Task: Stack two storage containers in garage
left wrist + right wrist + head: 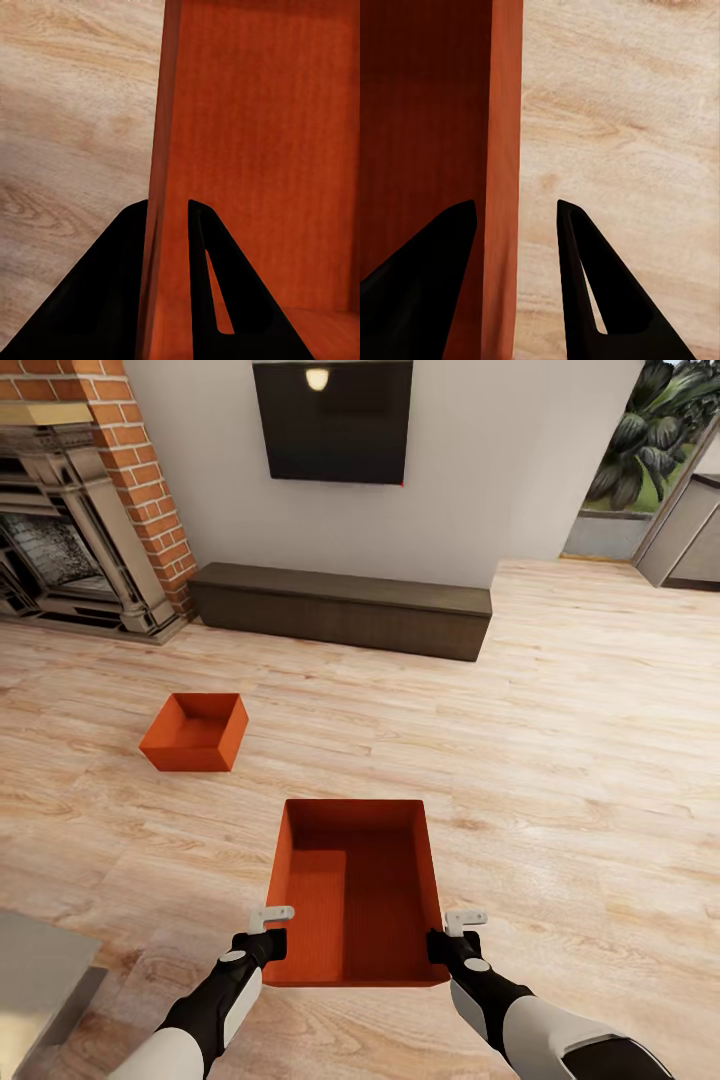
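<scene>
Two orange-red storage containers sit in the living room. The near container [355, 890] is right in front of me, open side up, between my two grippers. My left gripper [268, 940] straddles its left wall near the front corner. In the left wrist view this gripper [167, 206] is still open around that wall of the container [262, 150]. My right gripper [445, 940] straddles the right wall. In the right wrist view it [516, 204] stands open, with a gap between the container's wall [502, 112] and the outer finger. The second container [196, 732] rests on the wood planks further off to the left.
A brick fireplace [70, 530] stands at the far left and a low dark cabinet [340, 605] runs along the wall under a TV [333, 420]. A grey table corner [35, 970] pokes in at near left. A doorway [640, 480] opens at far right across the plank floor [580, 740].
</scene>
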You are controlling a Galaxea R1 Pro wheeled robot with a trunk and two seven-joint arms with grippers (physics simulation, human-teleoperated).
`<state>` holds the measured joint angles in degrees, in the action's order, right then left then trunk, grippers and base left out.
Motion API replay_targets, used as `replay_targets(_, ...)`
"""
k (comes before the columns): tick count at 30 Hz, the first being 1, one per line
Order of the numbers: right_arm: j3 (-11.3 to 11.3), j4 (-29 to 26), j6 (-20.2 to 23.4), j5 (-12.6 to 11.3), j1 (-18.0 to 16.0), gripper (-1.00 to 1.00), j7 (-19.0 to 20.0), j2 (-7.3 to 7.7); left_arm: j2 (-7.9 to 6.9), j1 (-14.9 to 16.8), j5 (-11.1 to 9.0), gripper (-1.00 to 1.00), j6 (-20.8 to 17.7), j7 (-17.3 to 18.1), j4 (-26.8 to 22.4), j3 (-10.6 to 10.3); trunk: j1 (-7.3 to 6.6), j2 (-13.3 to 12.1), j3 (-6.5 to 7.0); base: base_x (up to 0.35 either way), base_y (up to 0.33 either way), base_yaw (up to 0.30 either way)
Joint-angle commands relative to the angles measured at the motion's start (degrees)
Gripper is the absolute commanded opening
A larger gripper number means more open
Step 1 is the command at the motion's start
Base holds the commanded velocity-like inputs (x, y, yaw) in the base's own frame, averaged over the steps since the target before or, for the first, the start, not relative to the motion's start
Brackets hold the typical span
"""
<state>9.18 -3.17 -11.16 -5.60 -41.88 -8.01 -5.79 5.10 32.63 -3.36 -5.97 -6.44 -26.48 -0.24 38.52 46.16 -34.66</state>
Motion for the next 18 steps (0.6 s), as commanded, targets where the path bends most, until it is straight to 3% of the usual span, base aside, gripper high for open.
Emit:
replay_targets(1, -1.36, -0.17, -0.18, 0.06, -0.05, -1.00, -0.07, -0.28, 0.06, -0.02, 0.02, -1.00, -0.36, -0.43, -0.02, 0.76, -0.22, -0.38, 0.14, 0.000, 0.000, 0.000)
replay_targets(18, -1.45, -0.26, -0.03, 0.06, -0.05, -1.00, -0.14, -0.36, 0.04, -0.02, 0.02, -1.00, -0.36, -0.48, 0.19, 0.68, -3.95, -7.20, 3.58, 0.000, 0.000, 0.000)
